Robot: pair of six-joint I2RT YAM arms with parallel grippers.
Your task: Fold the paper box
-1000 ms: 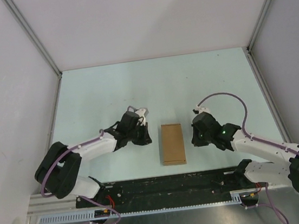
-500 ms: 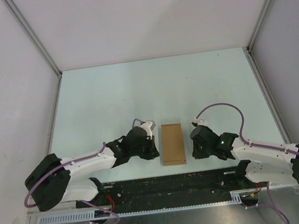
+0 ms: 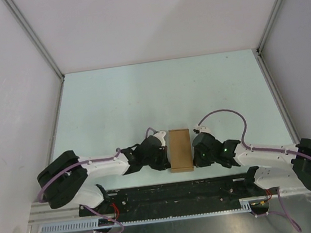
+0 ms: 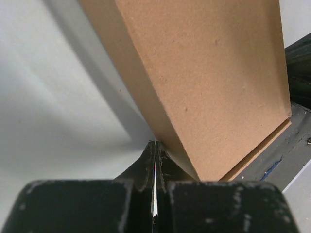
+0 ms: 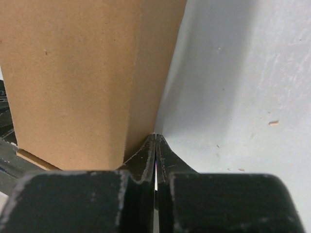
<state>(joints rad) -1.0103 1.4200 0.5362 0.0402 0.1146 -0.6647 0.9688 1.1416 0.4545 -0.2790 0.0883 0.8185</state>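
Observation:
The paper box (image 3: 179, 149) is a small oblong brown kraft carton lying flat near the table's front edge. It fills about half of the left wrist view (image 4: 209, 77) and the right wrist view (image 5: 82, 77). My left gripper (image 3: 164, 152) is shut and empty, its tips (image 4: 155, 143) pressed against the carton's left side at table level. My right gripper (image 3: 194, 150) is shut and empty, its tips (image 5: 155, 137) against the carton's right side at its base. A thin cardboard flap edge (image 4: 262, 150) shows under the carton's near end.
The black base rail (image 3: 176, 190) runs just in front of the carton. Pale table surface (image 3: 164, 92) stretches behind it, with white walls on three sides. Small crumbs (image 5: 273, 123) lie on the table to the right.
Both grippers have moved inward and forward toward the carton and now touch its left and right sides. The carton itself has stayed in place.

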